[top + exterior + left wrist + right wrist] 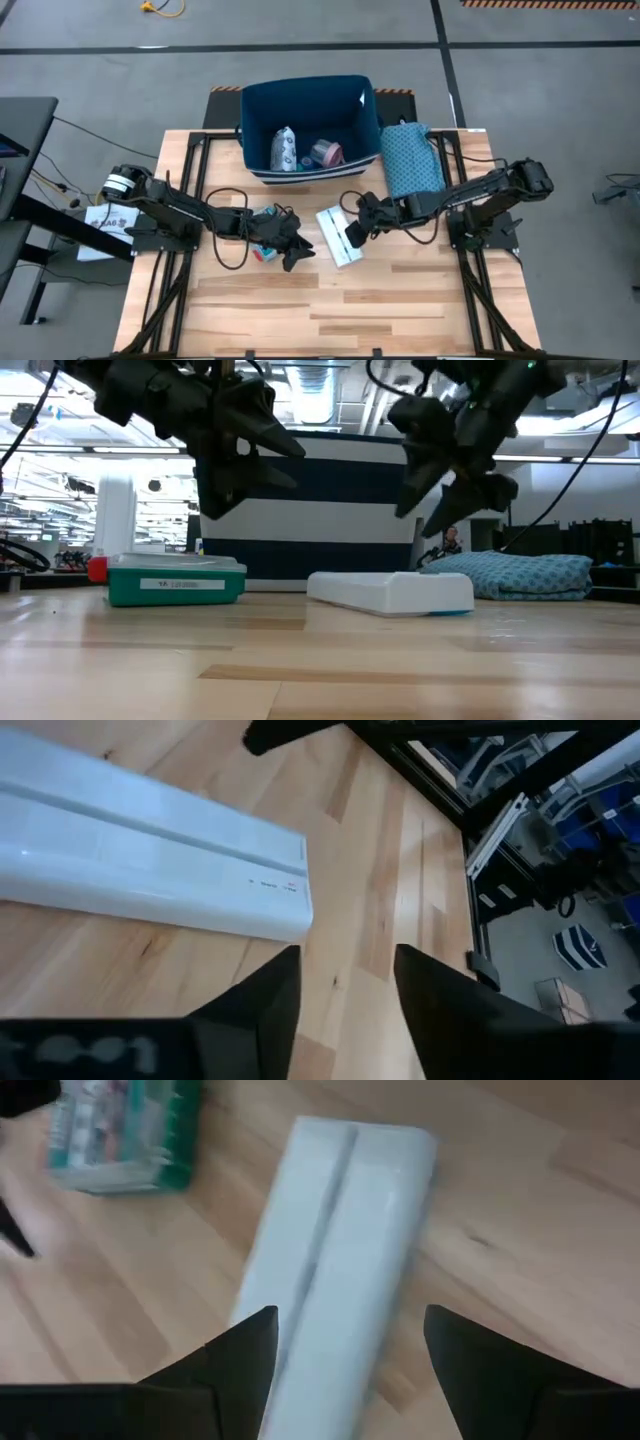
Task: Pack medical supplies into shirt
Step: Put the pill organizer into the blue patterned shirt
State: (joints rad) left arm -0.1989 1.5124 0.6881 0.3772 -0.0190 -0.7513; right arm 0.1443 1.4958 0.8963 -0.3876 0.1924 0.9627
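Observation:
A flat white box (338, 236) lies on the wooden table between my two grippers. A small green box (264, 250) with red on it lies to its left, under my left arm. My left gripper (297, 252) is open beside the white box's left edge (150, 850) and holds nothing. My right gripper (354, 233) is open over the white box (335, 1270), a finger on either side. In the low view both boxes (395, 592) (175, 580) rest flat and the grippers hang above them. A white printed pouch (284, 150) and a pink disc (326, 153) lie in the blue bin (310, 85).
A folded teal patterned cloth (410, 160) lies on the table to the right of the bin, under my right arm. The bin stands at the table's far edge. Bare wood stretches across the table's near half (330, 310).

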